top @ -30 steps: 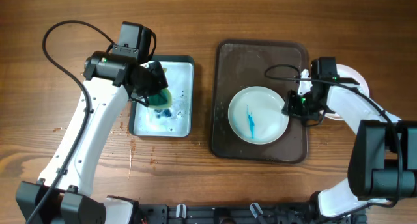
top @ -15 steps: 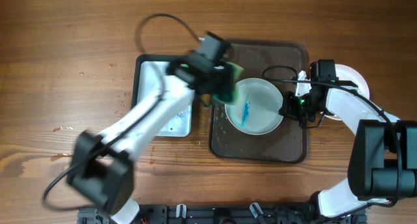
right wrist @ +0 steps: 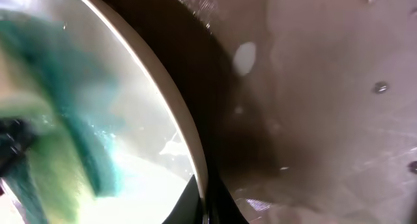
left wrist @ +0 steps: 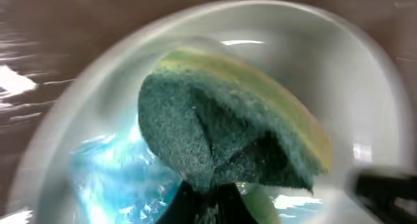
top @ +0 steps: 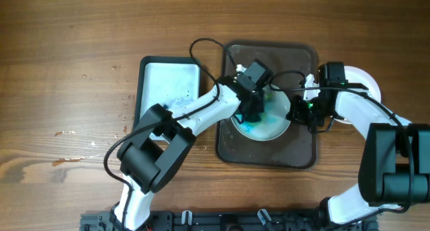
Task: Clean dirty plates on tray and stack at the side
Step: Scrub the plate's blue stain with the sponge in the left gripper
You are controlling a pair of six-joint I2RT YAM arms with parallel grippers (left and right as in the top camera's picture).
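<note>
Within the last second, your left arm left the white basin tray (top: 168,90), where it had been dipping the sponge, and swung right across the counter (top: 80,63). The left fingers (left wrist: 186,204) were clamped on the lower edge of the green-and-yellow sponge (left wrist: 221,120) and pressed it down into the white plate (top: 281,111).

That plate sat in the middle of the brown tray (top: 302,150), just as it had a second earlier, apart from a slight nudge to the left. What had been a thin blue streak (top: 254,127) on the plate was now a wider smear of pale blue at the near-left part of the plate, so scrubbing had begun but the dirt was spread around rather than lifted.

Your right fingers (right wrist: 212,208) had not moved. They were still pinched on the plate's right rim, one finger inside and one outside, holding the plate steady against the sponge's push.

A second white plate (top: 366,80) lay on the counter just right of the brown tray, partly under your right arm, and I judged that to be the stacking spot.

The task was therefore at the wiping step. The plate was wet and still blue, it needed more passes, and it was not yet ready to be moved to the side.
</note>
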